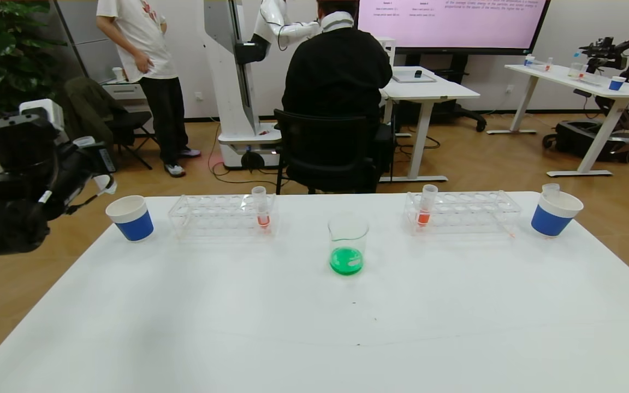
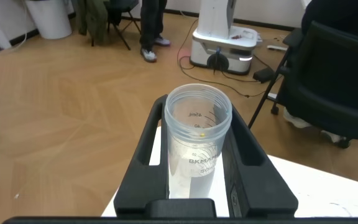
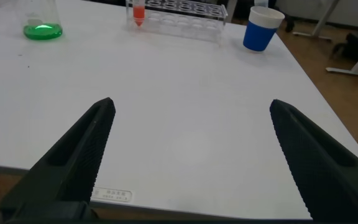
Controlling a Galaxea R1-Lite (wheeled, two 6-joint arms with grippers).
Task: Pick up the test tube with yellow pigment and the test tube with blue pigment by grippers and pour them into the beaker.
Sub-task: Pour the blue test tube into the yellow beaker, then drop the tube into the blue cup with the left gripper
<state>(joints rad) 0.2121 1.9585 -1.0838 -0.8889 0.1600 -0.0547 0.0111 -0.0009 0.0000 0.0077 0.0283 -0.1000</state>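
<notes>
You are looking at a wide bare stretch of table (image 1: pixel 303 327) in front of the beaker (image 1: pixel 348 244), with open gaps on either side of it. Two racks (image 1: pixel 223 215) (image 1: pixel 462 212) and two paper cups (image 1: pixel 130 218) (image 1: pixel 555 212) are lining the far edge, red tubes (image 1: pixel 260 206) (image 1: pixel 426 204) standing up from the racks

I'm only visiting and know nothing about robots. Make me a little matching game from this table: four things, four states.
Things:
1. beaker
2. left gripper
3. right gripper
4. right paper cup

States:
a. open, holding nothing
b. green liquid inside
c. small tube sticking out of it
d. shut on a clear tube

Pairs: 1-b, 2-d, 3-a, 4-c
</notes>
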